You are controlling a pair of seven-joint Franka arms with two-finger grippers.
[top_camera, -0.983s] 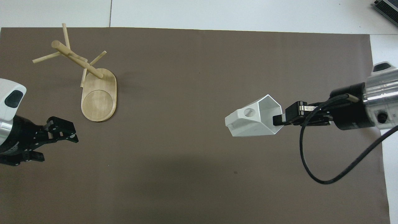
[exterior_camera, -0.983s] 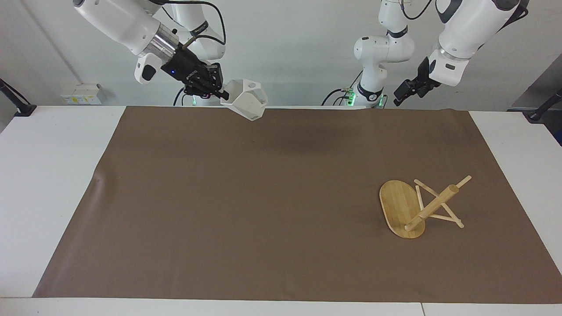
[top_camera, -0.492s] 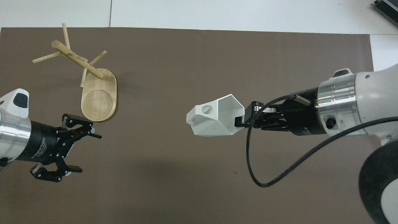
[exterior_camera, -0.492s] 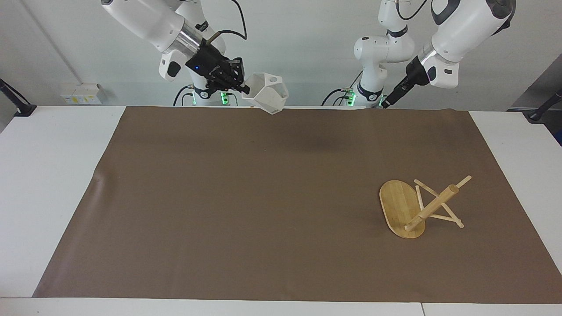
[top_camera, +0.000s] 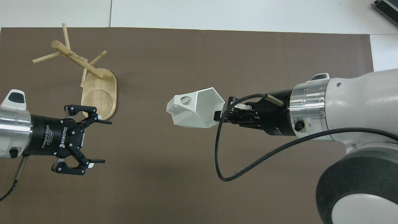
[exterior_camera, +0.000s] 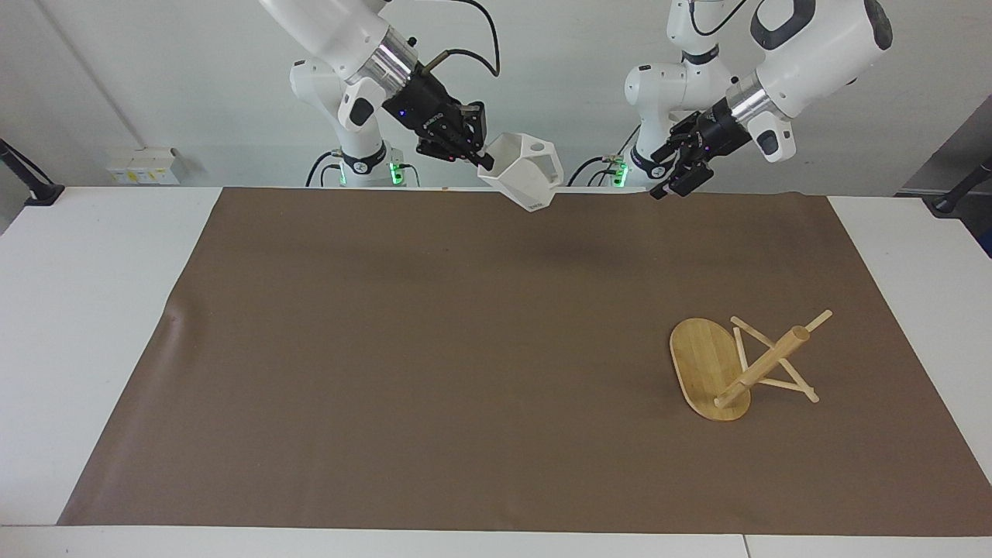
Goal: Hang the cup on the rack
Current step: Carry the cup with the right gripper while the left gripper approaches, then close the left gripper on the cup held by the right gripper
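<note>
On the table [exterior_camera: 101,310]: 1 brown mat [exterior_camera: 434,364], covering most of the top.

Item 1, rack [exterior_camera: 732,364]: light bamboo, oval base, round post, thin crossing pegs. It stands on the mat toward the left arm's end of the table; in the overhead view [top_camera: 90,81] the oval base shows a round recess at its end nearer to the robots. No cup hangs on it.

Item 2, cup [exterior_camera: 525,180]: white, faceted, blocky handle with 1 small round hole. It is held up in the air over the mat's middle part, tipped on its side, well apart from the rack. In the overhead view [top_camera: 194,107] its open mouth faces up toward the camera.

Item 3, right gripper [exterior_camera: 482,161]: clamped on the cup's rim, its arm slanting in from the right arm's end [top_camera: 219,115].

Item 4, left gripper [exterior_camera: 673,180]: fingers spread wide, nothing between them, raised over the mat just beside the rack's base in the overhead view [top_camera: 104,141].
</note>
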